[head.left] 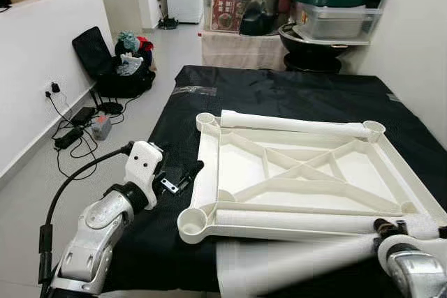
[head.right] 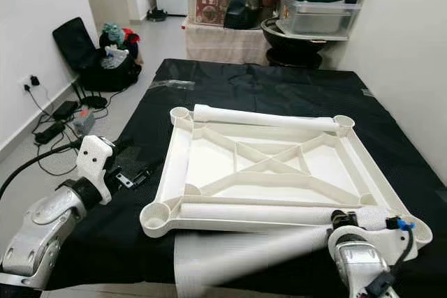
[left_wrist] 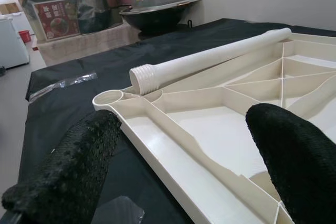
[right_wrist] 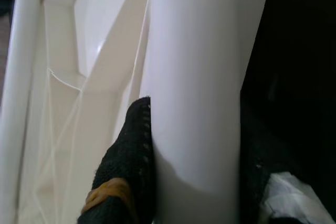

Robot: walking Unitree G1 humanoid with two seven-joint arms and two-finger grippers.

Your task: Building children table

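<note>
Table leg in hand, tabletop inverted, no leg yet seated.

The right gripper (right_wrist: 194, 182) is closed around a white leg tube (head.left: 293, 263) at the near edge of the upturned tabletop (head.left: 237, 162) on the black cloth (head.left: 279, 85). The left gripper (left_wrist: 184, 156) hovers at the left rim, fingers wide apart and empty. Risk: the long tube, held near one end, could swing and knock the near leg (head.left: 300, 220) loose. The left wrist view shows the far leg's (left_wrist: 210, 59) threaded end beside a corner socket (left_wrist: 108, 98).
</note>
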